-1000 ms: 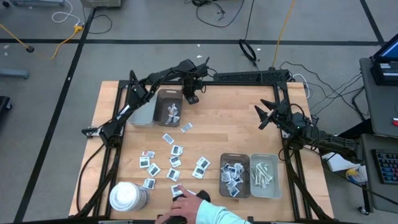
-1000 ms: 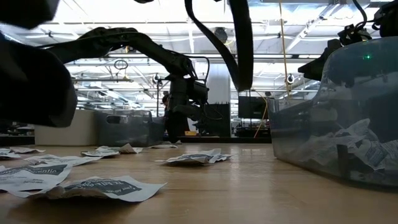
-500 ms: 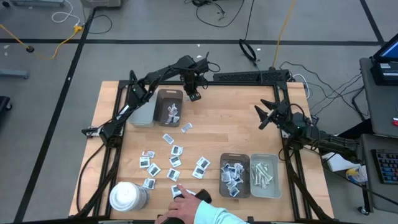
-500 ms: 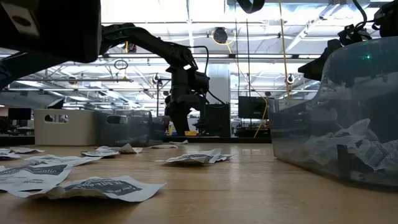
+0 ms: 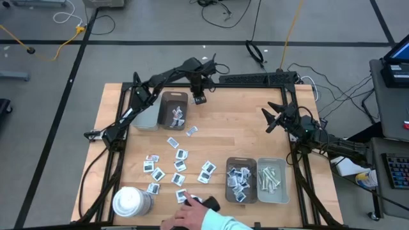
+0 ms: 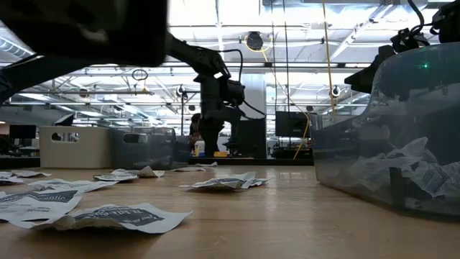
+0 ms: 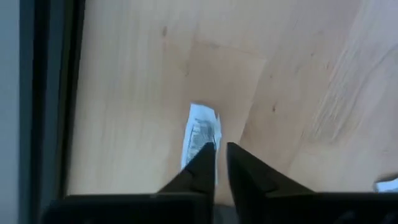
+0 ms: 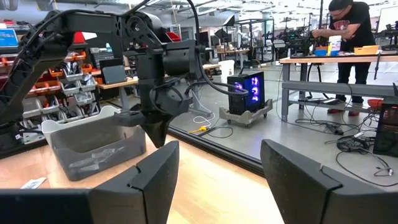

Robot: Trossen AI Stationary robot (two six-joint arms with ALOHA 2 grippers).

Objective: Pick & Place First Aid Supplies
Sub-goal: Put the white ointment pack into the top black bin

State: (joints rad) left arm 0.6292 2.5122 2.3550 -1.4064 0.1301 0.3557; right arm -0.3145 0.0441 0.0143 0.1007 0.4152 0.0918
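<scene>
Packets (image 5: 179, 155) loose: about ten | trays: four | left pincer (image 7: 218, 163) slightly parted | right pincer (image 8: 217, 168) open

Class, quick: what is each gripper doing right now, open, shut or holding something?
Left gripper: fingers a narrow slit apart over a packet; whether it holds it cannot be told.
Right gripper: open, holding nothing.
</scene>
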